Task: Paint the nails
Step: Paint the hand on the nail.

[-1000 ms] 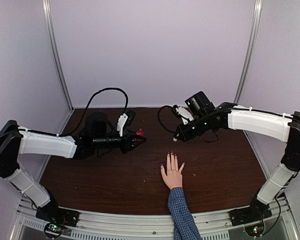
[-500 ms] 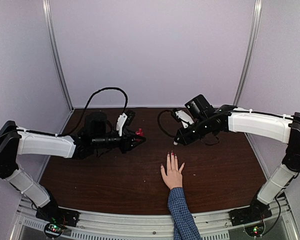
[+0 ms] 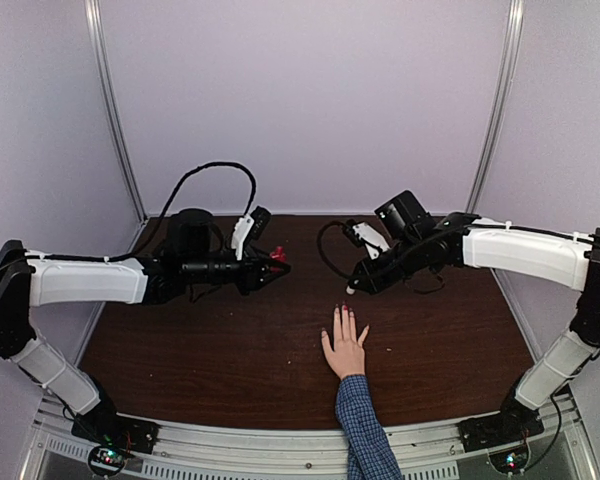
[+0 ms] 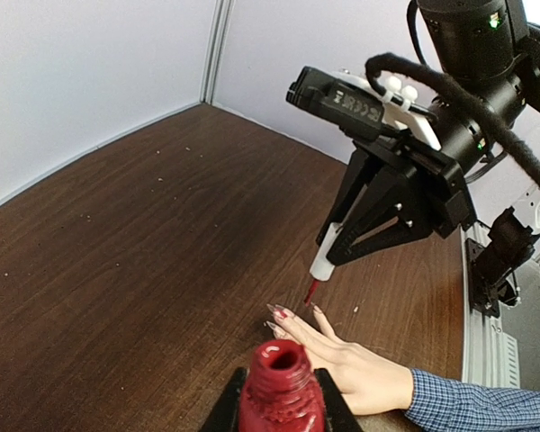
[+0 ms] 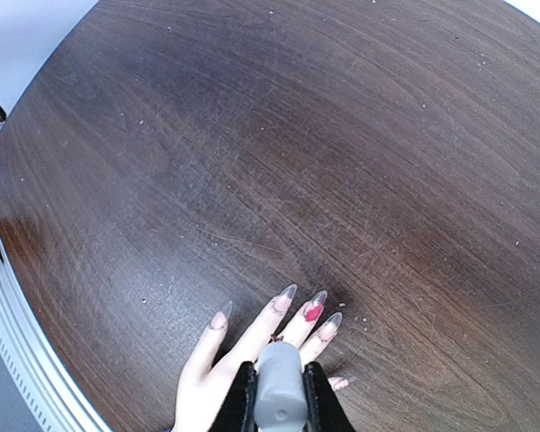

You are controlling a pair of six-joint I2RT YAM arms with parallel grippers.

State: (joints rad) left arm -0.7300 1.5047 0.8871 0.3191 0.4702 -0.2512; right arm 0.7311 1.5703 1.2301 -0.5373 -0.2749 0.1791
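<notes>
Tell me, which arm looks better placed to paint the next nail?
The right one, probably. Its gripper holds the brush cap, red tip just above the nails of the hand. The left gripper is off to the side, holding the open polish bottle.

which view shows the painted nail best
The right wrist view: it looks straight down on the spread fingers, and one nail is clearly red while the others look unpainted. The left wrist view shows the nails low and side-on beneath the brush tip. In the top external view they are tiny dark specks.
</notes>
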